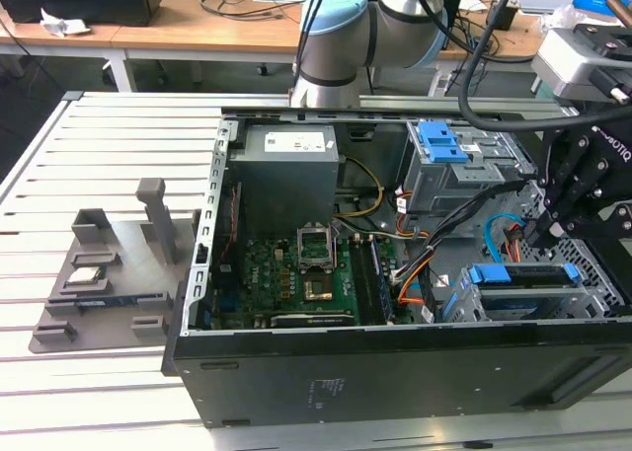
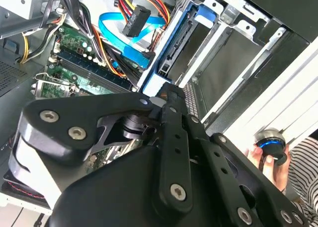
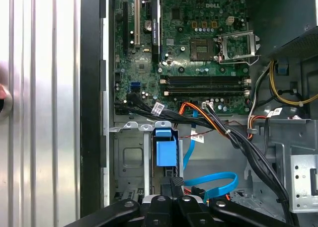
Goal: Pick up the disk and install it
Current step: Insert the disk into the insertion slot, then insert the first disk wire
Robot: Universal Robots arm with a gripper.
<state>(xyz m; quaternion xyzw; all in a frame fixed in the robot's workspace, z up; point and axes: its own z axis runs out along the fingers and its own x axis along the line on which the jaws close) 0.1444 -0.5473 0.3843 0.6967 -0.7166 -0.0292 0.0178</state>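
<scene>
Down at the front corner of the open computer case (image 1: 395, 372), toward the exterior view's right, the disk (image 1: 523, 273) sits on edge in the lower drive cage (image 1: 533, 303), its blue rails showing along the top. From the second wrist view it reads as a slim slab with a blue frame (image 2: 175, 48), slotted beside a bare metal bay. I'd judge it stiff and fairly dense for its bulk, with smooth metal faces that could slip, and not something to knock about; the blue plastic rails along its long edges look like the sensible place to grip.

The end effector (image 1: 545, 232) hangs just above the disk's blue handle end. Its dark fingers (image 2: 171, 108) appear drawn together with nothing between them, the tip close to the disk's end, though I can't tell if it touches. A blue ribbon cable (image 3: 213, 180) loops nearby, and a person's hand (image 2: 268, 160) holds a round button device beyond the case.
</scene>
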